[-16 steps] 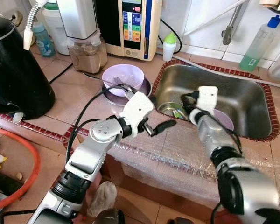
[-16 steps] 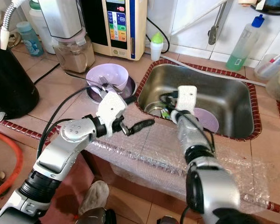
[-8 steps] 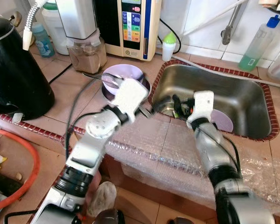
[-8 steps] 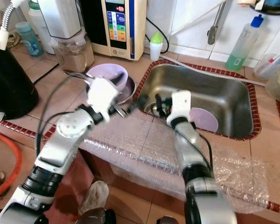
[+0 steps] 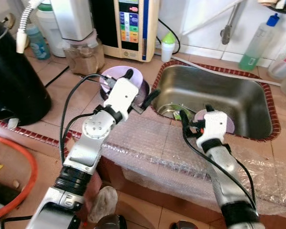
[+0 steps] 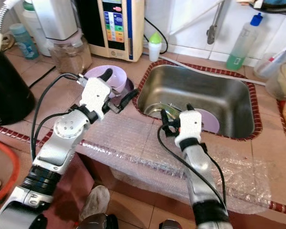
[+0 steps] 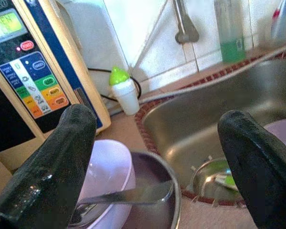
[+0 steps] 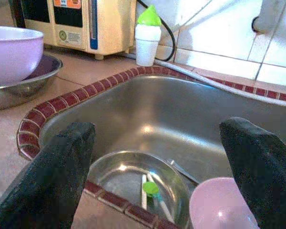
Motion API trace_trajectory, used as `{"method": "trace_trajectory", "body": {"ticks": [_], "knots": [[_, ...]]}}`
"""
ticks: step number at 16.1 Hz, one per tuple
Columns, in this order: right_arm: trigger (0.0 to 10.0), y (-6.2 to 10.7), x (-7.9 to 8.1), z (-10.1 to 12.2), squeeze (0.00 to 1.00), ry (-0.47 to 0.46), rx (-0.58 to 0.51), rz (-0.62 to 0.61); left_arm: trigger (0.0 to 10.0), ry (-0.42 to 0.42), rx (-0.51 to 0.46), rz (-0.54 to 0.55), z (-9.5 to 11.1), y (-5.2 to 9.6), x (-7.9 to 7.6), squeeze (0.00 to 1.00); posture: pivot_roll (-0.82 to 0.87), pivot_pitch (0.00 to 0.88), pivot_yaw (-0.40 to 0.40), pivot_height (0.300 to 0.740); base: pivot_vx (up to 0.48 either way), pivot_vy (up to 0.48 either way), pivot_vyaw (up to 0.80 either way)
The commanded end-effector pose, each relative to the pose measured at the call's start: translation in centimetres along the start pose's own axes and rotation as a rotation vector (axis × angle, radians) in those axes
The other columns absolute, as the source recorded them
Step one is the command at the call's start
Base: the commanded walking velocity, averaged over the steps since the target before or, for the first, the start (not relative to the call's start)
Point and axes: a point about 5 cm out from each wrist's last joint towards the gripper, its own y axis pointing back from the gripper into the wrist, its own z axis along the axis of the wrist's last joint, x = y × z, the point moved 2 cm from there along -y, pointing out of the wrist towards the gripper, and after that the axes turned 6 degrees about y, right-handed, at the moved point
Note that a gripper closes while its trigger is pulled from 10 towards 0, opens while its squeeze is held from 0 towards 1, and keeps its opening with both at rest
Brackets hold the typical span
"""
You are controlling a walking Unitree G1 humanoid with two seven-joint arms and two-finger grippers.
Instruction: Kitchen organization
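A lilac bowl (image 5: 110, 79) with cutlery (image 7: 128, 194) in it sits in a shallow metal pan (image 7: 158, 210) on the tiled counter, left of the steel sink (image 5: 238, 95). My left gripper (image 5: 140, 87) hovers open just right of that bowl, with one finger over the bowl's rim and nothing held. In the sink lie a metal bowl (image 8: 133, 179) with green-tipped utensils (image 8: 151, 188) and a pink plate (image 8: 219, 210). My right gripper (image 5: 194, 114) stands open and empty at the sink's near rim, facing the metal bowl.
A black kettle (image 5: 12, 81) stands at the left. A blender jar (image 5: 81, 52), a water machine (image 5: 133, 24) and a small green-capped bottle (image 5: 168, 46) line the back. A soap bottle (image 5: 261, 36) stands behind the sink. Bubble wrap (image 5: 181, 157) covers the counter's front edge.
My left gripper swung left and back, from the sink's front corner to beside the lilac bowl. My right gripper drew back from over the sink to its near rim.
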Motion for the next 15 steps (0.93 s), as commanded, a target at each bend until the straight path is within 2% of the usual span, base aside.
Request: {"method": "trace_trajectory", "body": {"ticks": [1,4,6,7,8,9,10,12,15], "knots": [[10.0,0.4,0.4,0.8,0.0,-0.012,-0.018,0.03,10.0,-0.047,0.005,0.002,-0.2,-0.1,0.4,0.0,-0.07,0.037,0.04,0.74,0.0,0.0,0.0],[10.0,1.4,0.2,0.8,0.0,-0.005,-0.008,0.033,10.0,-0.083,0.027,0.016,-1.1,-0.1,0.9,0.0,-0.07,0.046,0.04,0.74,0.0,0.0,0.0],[10.0,1.7,0.2,1.3,0.0,0.014,0.011,0.047,10.0,-0.018,0.052,0.078,-2.4,-0.5,1.8,0.0,-0.1,0.049,0.033,0.74,0.0,0.0,0.0],[10.0,1.6,0.3,1.5,0.0,0.016,0.005,0.052,10.0,-0.016,0.054,0.081,-2.6,-0.5,1.9,0.0,-0.1,0.049,0.033,0.74,0.0,0.0,0.0],[10.0,1.5,0.4,1.8,0.0,0.021,-0.003,0.059,8.4,-0.018,0.055,0.082,-2.8,-0.7,2.0,0.0,-0.1,0.046,0.029,0.74,0.0,0.0,0.0],[10.0,1.4,0.3,1.9,0.0,0.02,-0.002,0.058,6.0,-0.023,0.052,0.086,-2.9,-0.8,2.2,0.0,-0.1,0.045,0.028,0.74,0.0,0.0,0.0],[10.0,1.3,0.2,1.9,0.0,0.022,0.003,0.06,0.2,-0.026,0.063,0.079,-3.2,-1.0,2.2,0.0,-0.1,0.043,0.024,0.74,0.0,0.0,0.0],[10.0,1.2,0.4,1.8,0.0,0.012,0.02,0.083,0.0,-0.051,0.08,0.073,-3.7,-1.1,2.2,0.0,-0.1,0.038,0.021,0.74,0.0,0.0,0.0],[10.0,1.3,1.8,3.0,0.0,-0.059,-0.024,0.221,0.0,-0.068,0.086,0.06,-4.4,-1.0,2.1,0.0,-0.1,0.035,0.024,0.74,0.0,0.0,0.0]]}}
